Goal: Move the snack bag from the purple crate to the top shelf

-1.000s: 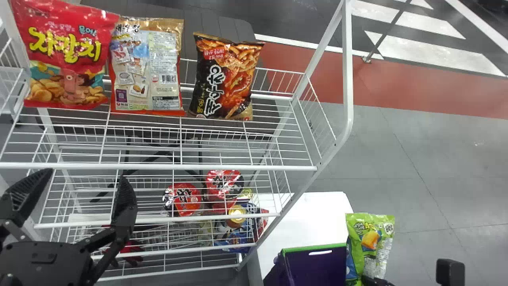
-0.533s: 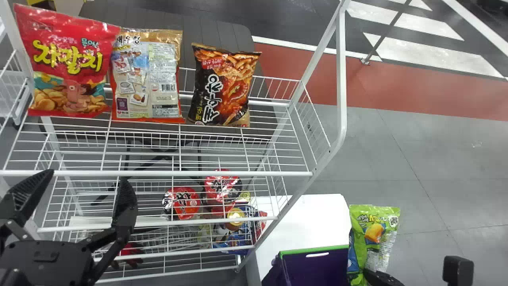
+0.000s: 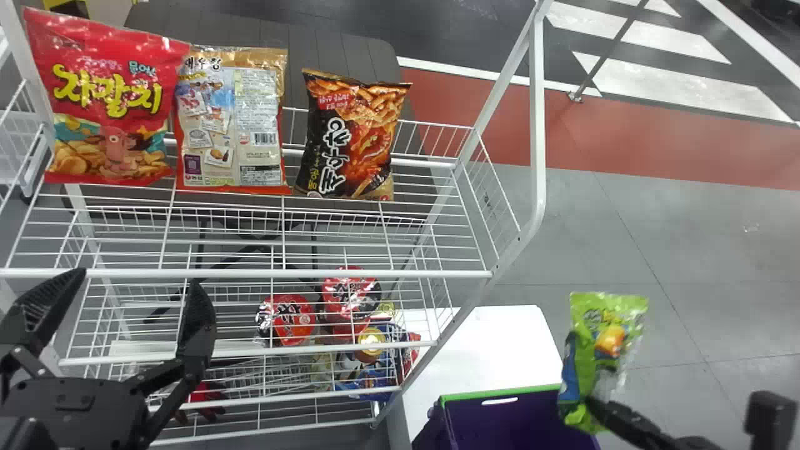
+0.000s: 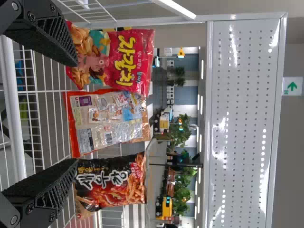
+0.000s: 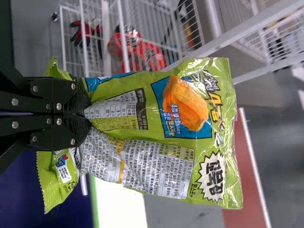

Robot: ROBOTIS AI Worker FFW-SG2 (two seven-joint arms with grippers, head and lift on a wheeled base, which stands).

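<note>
Basically the pickup step: R pincer (image 5: 80, 111) is shut tight on the green snack bag (image 3: 603, 350), nipping it by its lower end w/ the rest standing up out of the grip. Bag's at approx. 4 o'clock in the head view, its bottom end overlapping the purple crate (image 3: 475, 395) at 5 o'clock; can't tell whether it's fully clear of the rim. Crate sits by the white counter (image 3: 487, 340). L pincer (image 3: 134, 294) is parked at 8-9 o'clock, spread wide, nothing in it, in front of the rack. Target, I'd judge, is the top shelf (image 3: 250, 273), w/ red bag (image 3: 106, 100) at 10 o'clock, beige bag (image 3: 231, 125) btwn 10 and 11, dark bag (image 3: 353, 137) nr 11-12. Next move: raise bag well above shelf height, swing it toward 12 o'clock past the sloping rack post (image 3: 537, 125), then lower it upright at dark bag's 3 o'clock side. Main risk, prob., is the free upper end flopping or snagging on post or wire, so go slow & keep grip firm till the base is down.
</note>
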